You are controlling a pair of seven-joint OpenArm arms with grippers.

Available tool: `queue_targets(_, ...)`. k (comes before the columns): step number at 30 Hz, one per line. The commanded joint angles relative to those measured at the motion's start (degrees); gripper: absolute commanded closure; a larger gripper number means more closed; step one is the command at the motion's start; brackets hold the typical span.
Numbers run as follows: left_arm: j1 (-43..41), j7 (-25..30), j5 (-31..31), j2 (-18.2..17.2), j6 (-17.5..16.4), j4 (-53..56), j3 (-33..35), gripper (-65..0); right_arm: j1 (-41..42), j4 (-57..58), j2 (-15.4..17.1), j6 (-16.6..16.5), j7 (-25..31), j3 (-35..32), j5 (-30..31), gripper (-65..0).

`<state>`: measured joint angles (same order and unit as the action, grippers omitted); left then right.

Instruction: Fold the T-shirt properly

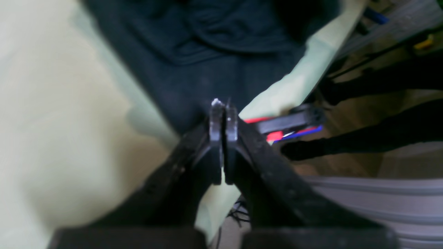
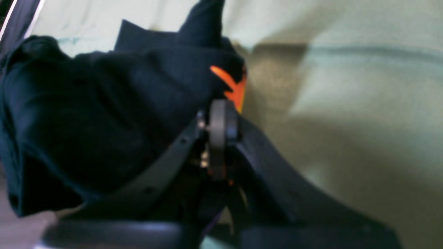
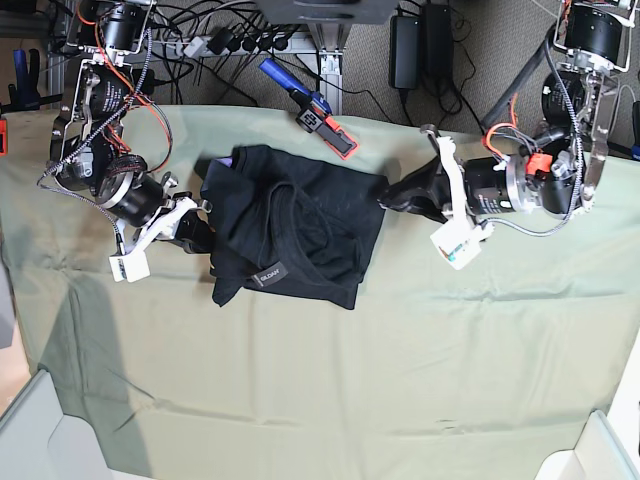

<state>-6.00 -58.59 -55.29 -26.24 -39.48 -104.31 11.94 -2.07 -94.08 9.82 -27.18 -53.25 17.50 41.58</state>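
Observation:
The black T-shirt (image 3: 290,230) lies bunched and partly folded on the pale green table cloth (image 3: 400,380), plain side up with a small label showing. My left gripper (image 3: 385,197) is at the shirt's right edge. In the left wrist view its jaws (image 1: 224,103) are closed at the corner of the black cloth (image 1: 207,52). My right gripper (image 3: 205,238) is at the shirt's left edge. In the right wrist view it (image 2: 223,103) is shut on bunched black cloth (image 2: 104,103), with a bit of orange print (image 2: 230,84) showing just beyond the fingertips.
A blue and red tool (image 3: 310,108) lies at the table's back edge, just behind the shirt. Cables and power bricks hang behind the table. White bins sit at the front left (image 3: 30,430) and front right (image 3: 600,450) corners.

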Motion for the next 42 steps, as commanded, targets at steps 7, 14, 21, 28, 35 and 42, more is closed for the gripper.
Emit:
queue_targets(7,2.8,3.1,1.6,4.2,-0.5,-1.0,0.8,0.0,0.6,-1.1,0.5,-4.6,0.4,0.3,1.0,0.0)
queue_targets(14,5.6,5.7,5.3,7.1,-0.5,1.8,2.0,0.0,0.6,-1.1,0.1,-4.6,0.5,0.3,0.9,0.0)
queue_targets(21,9.4,6.5,8.7,11.2,-0.5,7.3,9.3,0.0,0.8,-1.1,-2.3,-4.6,0.6,0.1,2.2,0.0)
queue_targets(28,11.3,7.4,10.4,15.0,-0.5,7.6,11.2,0.0,0.8,-1.1,-2.5,-4.6,0.7,0.0,2.1,0.0)
queue_targets(35,13.0,7.4,9.7,19.5,-0.5,7.6,11.8,0.0,0.8,-1.1,-1.7,-4.6,0.9,1.6,1.2,0.0)
queue_targets(42,13.0,8.4,13.0,27.6,-0.5,7.6,19.4,0.0,0.7,-1.1,2.3,-4.6,1.7,12.3,2.5,0.0)
